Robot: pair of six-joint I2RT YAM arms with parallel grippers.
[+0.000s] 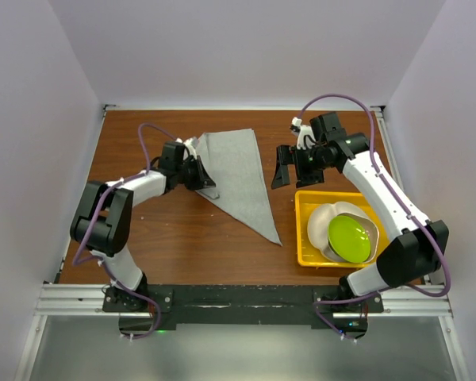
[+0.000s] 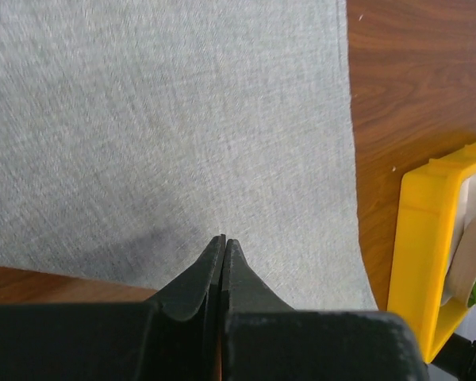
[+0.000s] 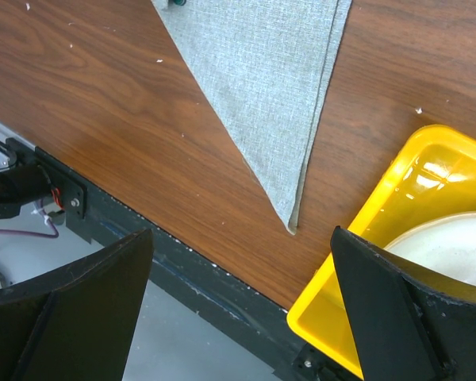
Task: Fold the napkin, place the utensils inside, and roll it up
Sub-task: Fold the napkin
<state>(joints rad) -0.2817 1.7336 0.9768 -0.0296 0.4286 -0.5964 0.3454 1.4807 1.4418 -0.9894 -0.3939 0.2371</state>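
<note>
The napkin [image 1: 242,178] lies folded into a triangle mid-table, left of the yellow tray [image 1: 300,234]. The left gripper [image 2: 224,240] is closed at the napkin's left edge, and the right gripper [image 1: 290,176] hangs open just right of it. Closed fingers dragging sideways could undo the fold. No spoon is visible. The wooden table [image 1: 182,238] stands between white walls [image 1: 238,48].

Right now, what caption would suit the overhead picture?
Two robot arms at work: left jaws shut at the edge of a folded grey napkin, right jaws open near a yellow tray.

The light grey napkin [image 1: 242,175] lies flat, apparently folded into a triangle, tip pointing nearward.
</note>
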